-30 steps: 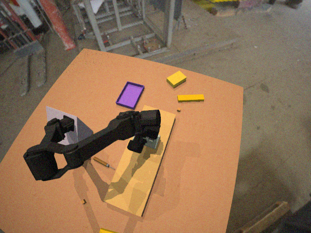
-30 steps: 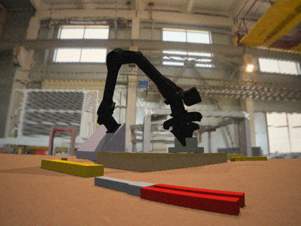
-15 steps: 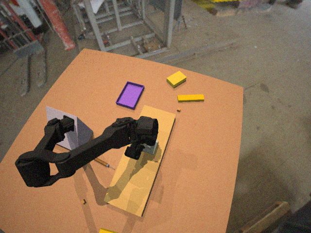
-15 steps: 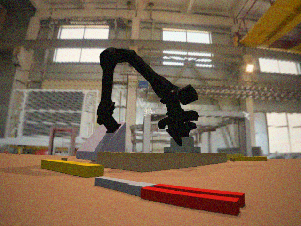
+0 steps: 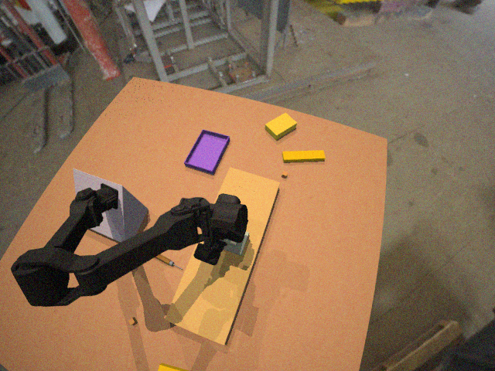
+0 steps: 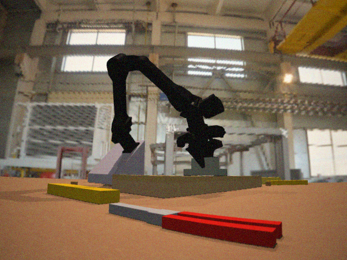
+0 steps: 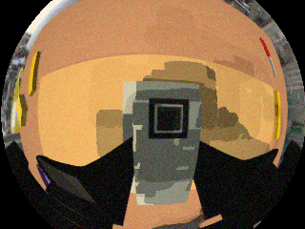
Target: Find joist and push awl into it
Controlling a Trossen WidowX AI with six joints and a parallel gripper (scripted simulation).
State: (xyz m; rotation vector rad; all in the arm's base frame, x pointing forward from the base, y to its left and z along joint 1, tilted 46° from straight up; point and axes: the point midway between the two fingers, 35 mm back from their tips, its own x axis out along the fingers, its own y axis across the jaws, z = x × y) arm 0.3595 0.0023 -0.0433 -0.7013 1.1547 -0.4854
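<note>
The grey-green stud finder (image 5: 240,246) (image 6: 220,171) (image 7: 164,167) rests upright on the yellow-tan floor panel (image 5: 250,185) (image 6: 156,186) (image 7: 62,105), near its middle. My gripper (image 7: 162,140) is shut on the stud finder, one black finger on each side. A square outline with a dark centre shows on the stud finder's top. The awl (image 5: 165,260), with an orange-brown handle and thin metal tip, lies on the table beside the panel. The purple tray (image 5: 207,151) is empty, beyond the panel's far end. The joist is hidden under the panel, and no hole shows in the visible panel top.
A lavender wedge (image 5: 134,217) (image 6: 131,164) stands under the arm's base. A thick yellow block (image 5: 281,124) and a yellow bar (image 5: 303,156) lie beyond the panel. Another yellow bar (image 6: 84,193) and a red-handled grey tool (image 6: 218,228) lie at the near side. Small brown cubes (image 5: 284,175) (image 5: 132,320) lie about.
</note>
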